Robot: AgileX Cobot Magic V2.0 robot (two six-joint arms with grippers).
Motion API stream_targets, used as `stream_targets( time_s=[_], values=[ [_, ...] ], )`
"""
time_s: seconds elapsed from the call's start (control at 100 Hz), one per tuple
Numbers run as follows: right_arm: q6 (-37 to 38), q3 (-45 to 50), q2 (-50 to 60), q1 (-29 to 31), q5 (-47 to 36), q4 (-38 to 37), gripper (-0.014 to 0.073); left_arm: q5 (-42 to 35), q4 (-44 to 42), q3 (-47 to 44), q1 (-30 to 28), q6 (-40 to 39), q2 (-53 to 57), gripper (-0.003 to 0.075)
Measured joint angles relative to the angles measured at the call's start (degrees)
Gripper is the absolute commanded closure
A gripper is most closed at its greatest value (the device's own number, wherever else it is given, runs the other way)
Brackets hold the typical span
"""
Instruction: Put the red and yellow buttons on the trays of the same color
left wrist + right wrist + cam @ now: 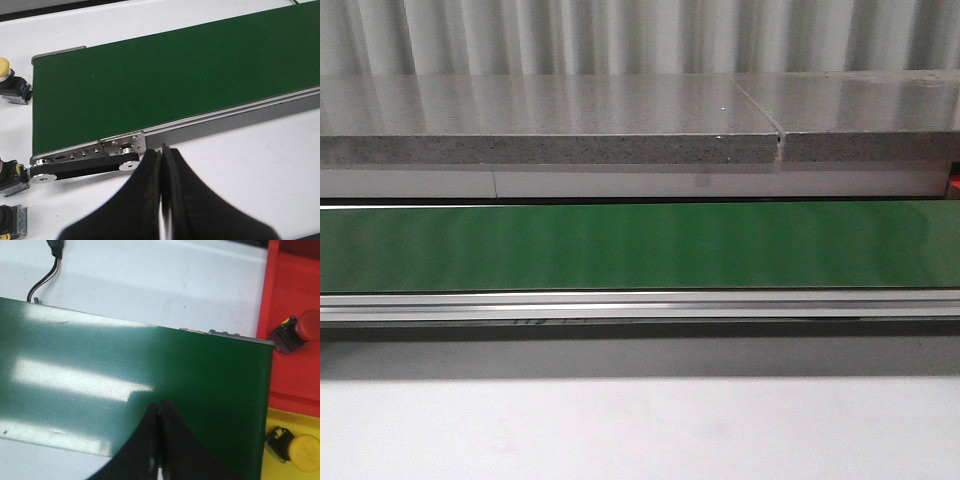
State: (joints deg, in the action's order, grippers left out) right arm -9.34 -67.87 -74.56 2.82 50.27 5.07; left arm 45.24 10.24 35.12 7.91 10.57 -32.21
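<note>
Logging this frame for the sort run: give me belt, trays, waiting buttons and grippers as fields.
belt: green conveyor belt, nothing on it
red tray: one red button
yellow tray: one yellow button
waiting: yellow-capped button and others, partly cut off, on the white table past the belt end
left gripper: shut, empty
right gripper: shut, empty

**Materials and finishes I see from my station**

The green belt (640, 245) looks smooth with a soft gloss; I see light streaks on it. Its side rail (640, 305) is brushed metal. The slab (550, 148) behind has a speckled, stone-like edge and a shiny top. The white surface (260, 160) is matt. The red tray (295, 300) and the yellow tray (285, 420) look like smooth plastic. Both hands' fingers (200, 200) are matt black.
</note>
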Motion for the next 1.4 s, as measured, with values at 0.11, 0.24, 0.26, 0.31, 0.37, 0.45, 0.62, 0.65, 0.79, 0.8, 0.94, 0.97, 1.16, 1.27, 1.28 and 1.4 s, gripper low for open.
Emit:
stream_targets(
  time_s=[0.11, 0.24, 0.26, 0.31, 0.37, 0.45, 0.62, 0.65, 0.79, 0.8, 0.94, 0.97, 1.16, 1.27, 1.28, 1.4],
  values=[
    [0.0, 5.46, 6.55, 0.0, -2.48, 0.0, 0.0661, 0.0, 0.0, 0.0, 0.0, 0.0, 0.0, 0.074],
    [0.0, 11.82, 14.83, 0.0, -5.69, 0.0, 0.0661, 0.0, 0.0, 0.0, 0.0, 0.0, 0.0, 0.074],
    [0.0, 12.87, 16.15, 0.0, -5.96, 0.0, 0.0661, 0.0, 0.0, 0.0, 0.0, 0.0, 0.0, 0.074],
    [0.0, 15.32, 19.29, 0.0, -6.99, 0.0, 0.0661, 0.0, 0.0, 0.0, 0.0, 0.0, 0.0, 0.074],
    [0.0, 18.37, 22.77, 0.0, -7.71, 0.02, 0.0661, 0.0, 0.0, 0.0, 0.0, 0.0, 0.0, 0.074],
    [0.0, 21.82, 27.68, 0.0, -8.48, 0.02, 0.0661, 0.0, 0.0, 0.0, 0.0, 0.0, 0.0, 0.074],
    [0.0, 28.93, 36.82, 0.0, -8.97, 0.02, 0.0661, -0.32, 0.0, 0.0, 0.0, 0.0, 0.0, 0.074],
    [0.0, 29.99, 38.28, 0.0, -8.97, 0.02, 0.0661, -0.32, 0.0, 0.0, 0.0, 0.0, 0.0, 0.074],
    [0.0, 34.59, 44.5, 0.0, -9.05, 0.02, 0.0661, -0.44, 0.0, 0.0, 0.0, 0.0, 0.0, 0.074],
    [0.0, 34.78, 45.07, 0.0, -9.05, 0.02, 0.0661, -0.44, 0.0, 0.0, 0.0, 0.0, 0.0, 0.074],
    [0.0, 37.0, 49.62, 0.0, -9.05, 0.02, 0.0661, -1.45, 0.45, 0.0, 0.0, 0.0, 0.0, 0.074],
    [0.0, 37.14, 50.13, 0.0, -9.05, 0.02, 0.0661, -1.59, 0.55, 0.0, 0.0, 0.0, 0.0, 0.074],
    [0.0, 37.5, 50.78, 0.0, -8.7, 0.02, 0.0661, -1.8, 0.61, 0.11, 0.0, 0.0, -1.63, 0.074],
    [0.0, 37.5, 50.78, 0.0, -8.7, 0.02, 0.0661, -1.8, 0.61, 1.67, -0.86, -0.12, -4.64, 0.074],
    [0.0, 37.5, 50.78, 0.0, -8.7, 0.02, 0.0661, -1.8, 0.61, 1.97, -0.99, -0.23, -4.85, 0.074],
    [-0.1, 37.5, 50.78, 0.0, -8.66, 0.02, 0.0661, -1.8, 0.61, 4.92, -4.4, -1.23, -8.76, 0.074]
  ],
)
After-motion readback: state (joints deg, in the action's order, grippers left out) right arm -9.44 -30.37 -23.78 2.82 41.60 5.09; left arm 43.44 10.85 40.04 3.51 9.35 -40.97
